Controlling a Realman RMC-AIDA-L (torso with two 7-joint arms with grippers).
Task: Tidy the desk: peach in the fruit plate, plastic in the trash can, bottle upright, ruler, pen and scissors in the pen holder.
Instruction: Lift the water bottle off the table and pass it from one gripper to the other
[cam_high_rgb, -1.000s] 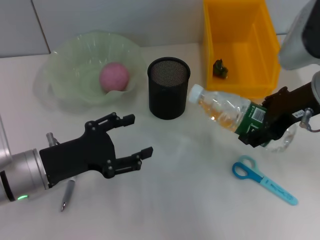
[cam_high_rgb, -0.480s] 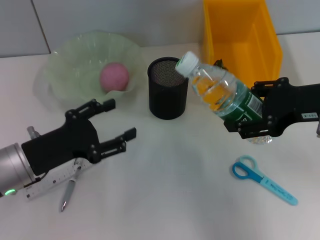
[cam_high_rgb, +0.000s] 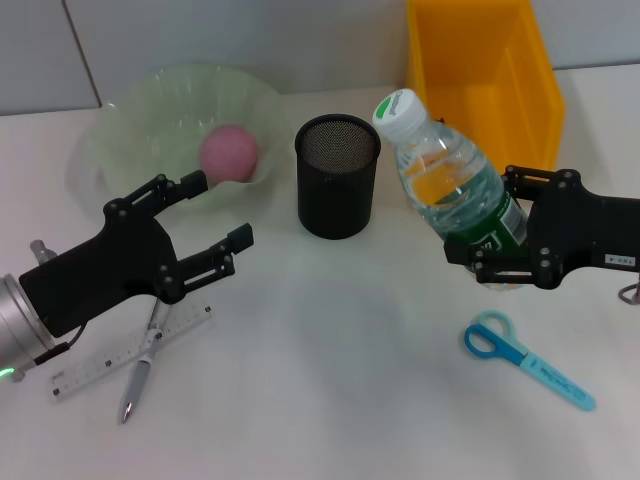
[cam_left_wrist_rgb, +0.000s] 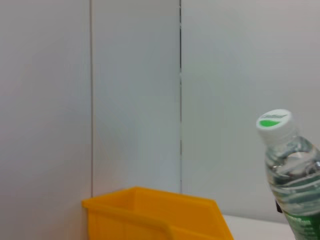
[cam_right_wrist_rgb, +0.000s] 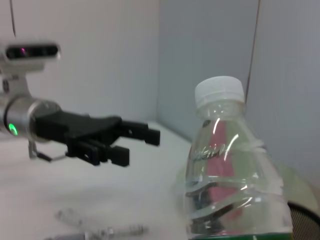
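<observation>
Bottle first: the clear plastic bottle with the green label and white cap sits clamped at its lower body between the closed jaws of the right gripper. A second ago it lay nearly flat in that grip; now its cap points almost straight up, tilting only slightly. I judge the righting nearly done, with setting it down on its base to come.

Left gripper has drawn back toward its own side, jaws spread wide and holding nothing, uncovering the clear plastic ruler and silver pen just below its fingers.

Beyond the right jaws, the blue-handled scissors lie near on the white desk. The black mesh pen holder, beside the bottle, looks empty. The pale green fruit plate holds the pink peach. The yellow trash bin stands behind; its contents are hidden by the bottle.
</observation>
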